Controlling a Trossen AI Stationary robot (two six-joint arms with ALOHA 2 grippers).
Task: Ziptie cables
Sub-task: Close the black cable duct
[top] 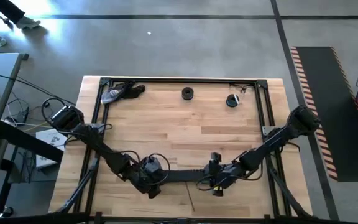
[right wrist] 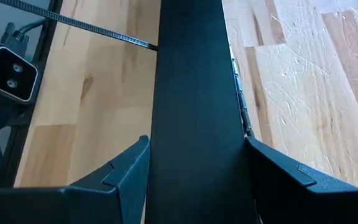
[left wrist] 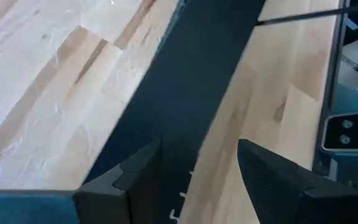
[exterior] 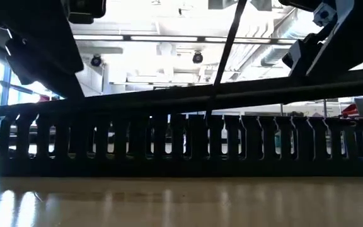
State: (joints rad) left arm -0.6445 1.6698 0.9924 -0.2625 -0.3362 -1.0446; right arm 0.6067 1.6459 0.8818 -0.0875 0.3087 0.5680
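The wooden tabletop [top: 185, 130] is framed by a dark rail. A long black channel [top: 182, 176] is seen lying near its front edge, between the two arms; in the low view its slotted wall [exterior: 181, 148] blocks most of the scene, with a flat black cover strip [exterior: 232, 94] resting tilted along its top. The left pincer [left wrist: 199, 165] is held over one end of the channel with fingers apart, one over the cover and the other beside it. The right pincer [right wrist: 197, 158] is held over the other end, fingers spread on either side of the cover. A thin ziptie [right wrist: 79, 25] reaches the cover's edge. At the far edge a grey object [top: 112, 94], a black spool [top: 187, 93] and a small round item [top: 232, 100] are set. The cables cannot be made out.
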